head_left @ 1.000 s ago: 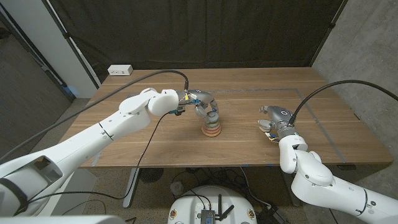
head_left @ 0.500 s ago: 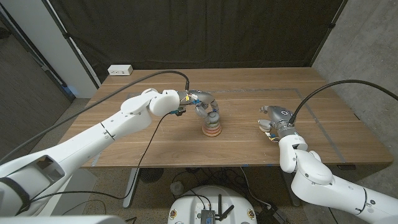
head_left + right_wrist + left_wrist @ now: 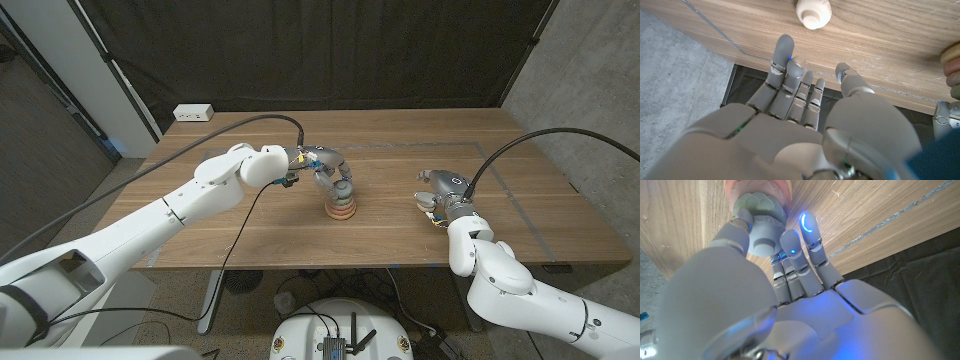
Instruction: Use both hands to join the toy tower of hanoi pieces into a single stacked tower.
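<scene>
- Head view: my left hand [image 3: 328, 168] reaches over the middle of the table [image 3: 250, 230], its fingers curled down onto the top of the tower [image 3: 341, 203], a small stack of rings standing upright near the table's centre. My right hand [image 3: 443, 194] sits toward the table's right edge, well apart from the tower, with a small pale piece [image 3: 432, 211] just beside it. Whether it touches the piece I cannot tell. A white power strip [image 3: 194, 113] lies at the far left corner.
- Left wrist view: my left hand [image 3: 770, 275] pinches the grey-blue top piece [image 3: 762, 227] between thumb and fingertips, with the green ring directly under it, above the pink ring.
- Right wrist view: my right hand [image 3: 805, 107] holds nothing, fingers apart and reaching toward the table's edge. The white knobbed piece [image 3: 813, 12] stands on the wood beyond my fingertips, apart from them.
</scene>
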`<state>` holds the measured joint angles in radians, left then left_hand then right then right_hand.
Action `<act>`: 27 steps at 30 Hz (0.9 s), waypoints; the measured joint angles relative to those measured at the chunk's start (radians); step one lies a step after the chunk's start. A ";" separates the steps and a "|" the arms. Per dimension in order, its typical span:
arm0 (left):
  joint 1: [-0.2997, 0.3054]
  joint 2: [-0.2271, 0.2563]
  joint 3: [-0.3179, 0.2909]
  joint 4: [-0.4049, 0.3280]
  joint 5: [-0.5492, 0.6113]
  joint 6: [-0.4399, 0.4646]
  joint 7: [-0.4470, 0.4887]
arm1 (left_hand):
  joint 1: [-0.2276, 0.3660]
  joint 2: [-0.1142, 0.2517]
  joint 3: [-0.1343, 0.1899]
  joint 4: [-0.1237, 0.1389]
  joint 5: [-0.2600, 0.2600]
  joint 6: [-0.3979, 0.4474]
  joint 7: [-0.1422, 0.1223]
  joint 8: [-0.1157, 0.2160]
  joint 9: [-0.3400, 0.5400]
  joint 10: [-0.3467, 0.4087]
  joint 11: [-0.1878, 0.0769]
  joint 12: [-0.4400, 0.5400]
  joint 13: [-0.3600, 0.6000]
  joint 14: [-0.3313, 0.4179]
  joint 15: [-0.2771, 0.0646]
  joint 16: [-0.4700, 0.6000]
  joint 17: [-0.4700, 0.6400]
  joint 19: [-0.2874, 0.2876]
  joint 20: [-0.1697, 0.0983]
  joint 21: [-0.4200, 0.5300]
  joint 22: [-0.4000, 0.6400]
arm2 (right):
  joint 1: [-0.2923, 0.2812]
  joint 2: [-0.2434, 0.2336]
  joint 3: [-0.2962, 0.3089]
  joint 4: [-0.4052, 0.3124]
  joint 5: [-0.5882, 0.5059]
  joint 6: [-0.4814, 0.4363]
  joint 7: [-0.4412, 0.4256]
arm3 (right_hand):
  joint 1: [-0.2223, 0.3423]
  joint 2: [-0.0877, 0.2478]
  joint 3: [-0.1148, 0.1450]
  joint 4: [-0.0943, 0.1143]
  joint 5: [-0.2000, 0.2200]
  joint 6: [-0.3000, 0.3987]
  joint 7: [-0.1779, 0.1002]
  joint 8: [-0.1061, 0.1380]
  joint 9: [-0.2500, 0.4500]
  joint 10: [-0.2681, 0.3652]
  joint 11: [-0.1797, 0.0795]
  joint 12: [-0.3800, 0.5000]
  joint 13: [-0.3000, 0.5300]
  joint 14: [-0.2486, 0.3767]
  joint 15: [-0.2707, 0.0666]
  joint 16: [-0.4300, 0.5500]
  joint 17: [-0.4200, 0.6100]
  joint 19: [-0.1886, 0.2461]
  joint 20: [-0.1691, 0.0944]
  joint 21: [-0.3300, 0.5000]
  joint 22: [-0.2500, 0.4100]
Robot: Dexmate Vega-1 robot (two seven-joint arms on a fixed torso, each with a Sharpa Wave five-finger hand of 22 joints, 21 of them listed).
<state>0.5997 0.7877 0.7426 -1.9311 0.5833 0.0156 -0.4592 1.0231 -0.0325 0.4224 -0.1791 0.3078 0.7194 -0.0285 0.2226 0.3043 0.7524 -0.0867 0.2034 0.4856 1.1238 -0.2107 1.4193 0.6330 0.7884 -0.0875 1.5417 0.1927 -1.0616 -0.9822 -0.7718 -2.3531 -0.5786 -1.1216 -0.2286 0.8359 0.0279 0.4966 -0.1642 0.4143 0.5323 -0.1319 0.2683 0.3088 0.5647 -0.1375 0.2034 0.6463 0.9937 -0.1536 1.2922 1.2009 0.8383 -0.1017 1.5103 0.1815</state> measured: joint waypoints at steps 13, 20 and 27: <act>0.011 0.012 -0.010 -0.002 -0.010 0.000 0.009 | 0.005 -0.005 0.000 0.000 0.000 0.010 -0.001 -0.002 0.000 0.002 -0.001 0.002 0.000 0.000 0.000 -0.007 0.000 0.000 0.000 0.000 0.000 | 0.018 0.005 -0.014 0.010 0.005 -0.003 -0.001 | 0.000 0.000 0.000 0.000 0.000 0.000 0.000 0.000 0.005 0.000 0.000 -0.003 0.000 0.000 0.000 0.000 -0.002 0.000 0.000 0.000 0.003; 0.014 0.016 -0.015 -0.003 -0.017 0.001 0.010 | 0.005 -0.005 0.000 0.000 0.000 0.010 -0.001 -0.003 0.000 0.002 -0.001 0.002 0.000 0.000 0.000 -0.007 0.000 0.000 0.000 0.000 0.000 | 0.028 0.007 -0.022 0.014 0.005 -0.003 0.003 | 0.000 0.000 0.000 0.000 0.004 0.000 0.000 0.000 0.005 0.000 0.000 -0.003 -0.001 0.000 0.000 0.000 -0.003 0.000 0.000 0.000 0.003; 0.014 0.015 -0.015 -0.003 -0.018 0.003 0.009 | 0.004 -0.004 -0.003 0.003 -0.001 0.009 -0.001 -0.004 0.000 0.001 -0.002 0.001 0.000 0.002 -0.002 -0.007 0.001 0.000 0.000 0.000 0.000 | 0.029 0.007 -0.022 0.015 0.011 -0.003 0.003 | 0.000 0.000 0.000 0.000 0.004 0.000 0.000 0.000 0.005 0.000 0.000 -0.003 0.000 0.000 0.000 0.000 -0.004 0.000 0.000 0.000 0.003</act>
<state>0.6136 0.8032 0.7279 -1.9343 0.5651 0.0189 -0.4506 1.0270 -0.0364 0.4196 -0.1763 0.3072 0.7283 -0.0296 0.2186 0.3045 0.7539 -0.0882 0.2043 0.4856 1.1259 -0.2129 1.4123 0.6340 0.7884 -0.0875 1.5417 0.1927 -1.0329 -0.9751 -0.7937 -2.3386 -0.5678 -1.1251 -0.2251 0.8359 0.0279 0.4965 -0.1642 0.4181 0.5323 -0.1319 0.2683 0.3136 0.5647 -0.1375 0.2004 0.6467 0.9937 -0.1536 1.2922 1.1972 0.8383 -0.1017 1.5103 0.1840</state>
